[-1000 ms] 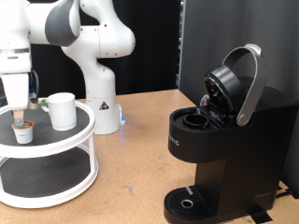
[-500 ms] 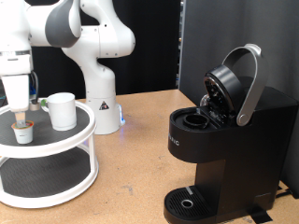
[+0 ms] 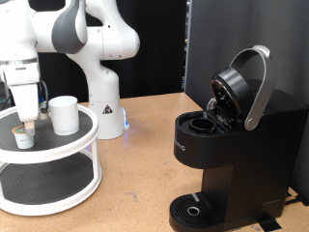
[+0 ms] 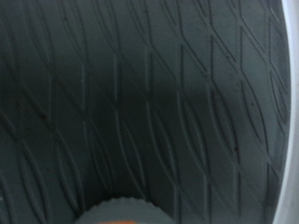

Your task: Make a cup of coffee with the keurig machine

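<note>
Gripper (image 3: 26,118) shifted toward 3 o'clock in the exterior view since the earlier frames; now just above the small pod (image 3: 23,136) on the round white two-tier stand (image 3: 82,155), jaws not touching it. Nothing between the fingers; whether apart or together cannot be told. Pod not yet picked up, so loading remains undone.

Cup (image 3: 64,114): plain white cylinder, upright on the stand's upper tier, just beside the gripper at 3 o'clock. Coffee machine (image 3: 237,145): matte black, on the tan worktop (image 3: 135,184) well apart at 3 o'clock, rounded lid hinged up, pod chamber exposed, round drip base bare.

Wrist view: dark ribbed mat (image 4: 140,93), diamond-patterned; rounded pod edge (image 4: 117,212) at the frame border.
</note>
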### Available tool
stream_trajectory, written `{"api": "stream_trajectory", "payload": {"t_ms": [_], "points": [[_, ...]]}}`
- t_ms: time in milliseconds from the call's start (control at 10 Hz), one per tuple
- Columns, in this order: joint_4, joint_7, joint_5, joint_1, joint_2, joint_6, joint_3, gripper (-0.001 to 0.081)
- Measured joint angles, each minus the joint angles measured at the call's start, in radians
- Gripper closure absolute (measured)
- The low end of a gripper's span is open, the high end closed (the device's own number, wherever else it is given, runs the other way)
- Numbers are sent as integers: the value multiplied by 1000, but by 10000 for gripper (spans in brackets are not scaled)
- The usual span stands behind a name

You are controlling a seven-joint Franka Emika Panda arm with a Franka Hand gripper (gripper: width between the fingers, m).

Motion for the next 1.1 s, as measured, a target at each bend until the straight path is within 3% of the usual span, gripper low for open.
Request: {"api": "stream_trajectory", "payload": {"t_ms": [1000, 1100], "points": [[-1, 5, 2, 0, 73, 77, 6, 26], [-1, 5, 3, 0, 73, 77, 6, 199]]}}
